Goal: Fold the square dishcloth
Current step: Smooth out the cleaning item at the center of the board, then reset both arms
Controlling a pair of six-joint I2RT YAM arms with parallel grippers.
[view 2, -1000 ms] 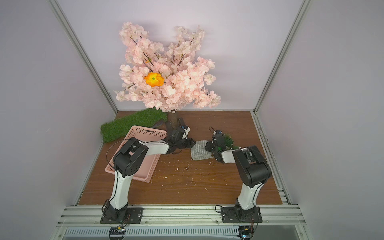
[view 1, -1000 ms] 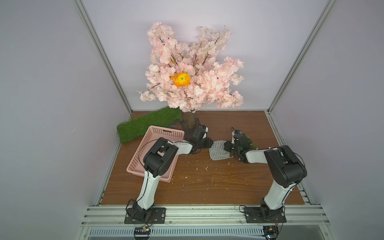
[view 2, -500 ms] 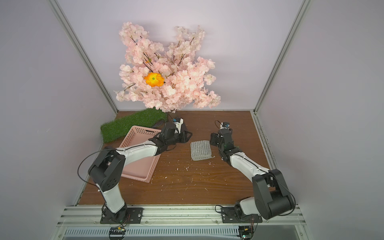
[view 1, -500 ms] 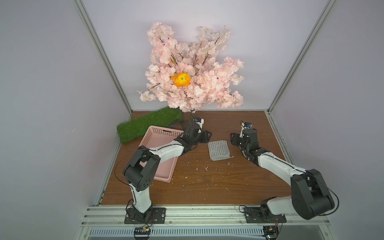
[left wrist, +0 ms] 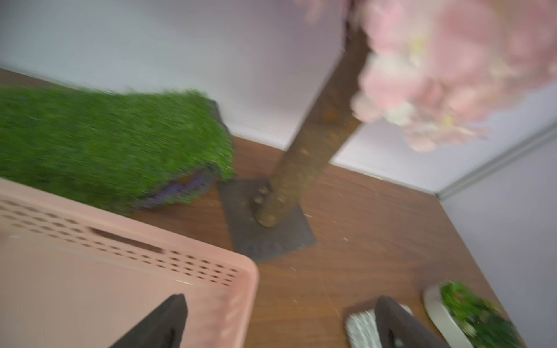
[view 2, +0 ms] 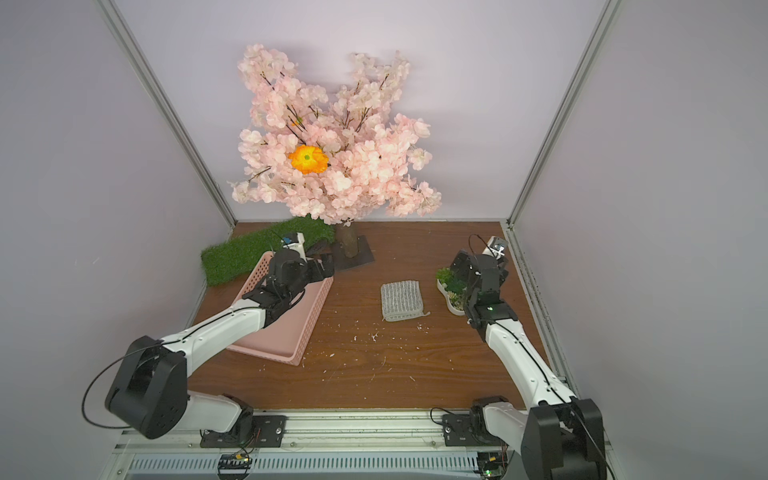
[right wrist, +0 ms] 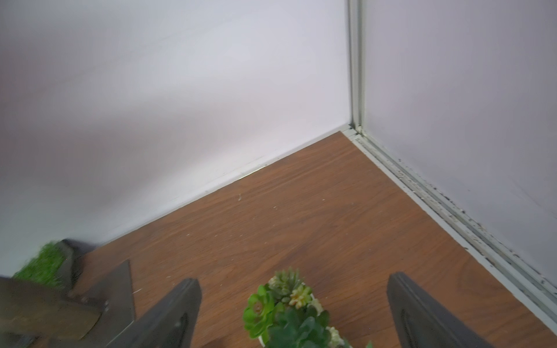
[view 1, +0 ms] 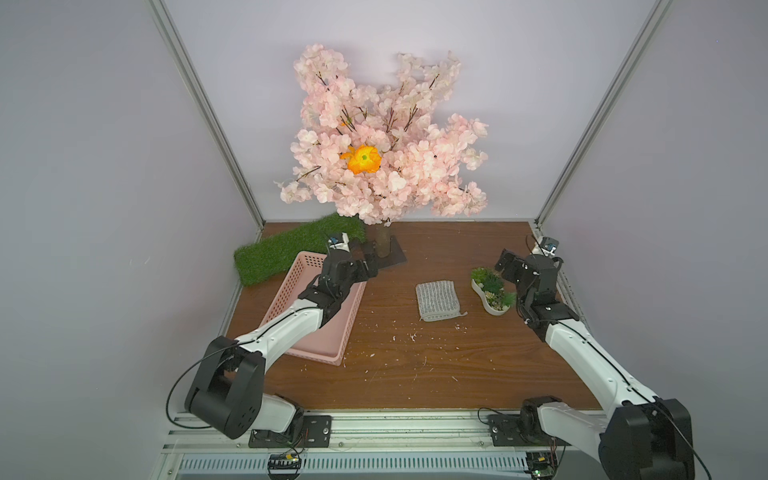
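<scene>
The square dishcloth (view 1: 437, 300) (view 2: 402, 300) lies on the brown table as a small grey striped rectangle, with nothing touching it. A corner of it shows beside one finger in the left wrist view (left wrist: 361, 330). My left gripper (view 1: 365, 259) (view 2: 322, 259) (left wrist: 278, 304) hangs open and empty over the far corner of the pink basket, well left of the cloth. My right gripper (view 1: 509, 266) (view 2: 461, 262) (right wrist: 294, 280) is open and empty above the succulent planter, to the right of the cloth.
A pink basket (view 1: 316, 358) lies at the left under the left arm. A green grass mat (view 1: 291, 253) and a pink blossom tree (view 1: 382, 137) on a dark base plate (left wrist: 268, 238) stand at the back. A white succulent planter (view 1: 492, 291) sits right of the cloth, near the right rail.
Both grippers were shut beside the cloth's two sides a second ago. They have opened, let go and drawn away, the left one leftward, the right one rightward. The cloth stays lying flat.
</scene>
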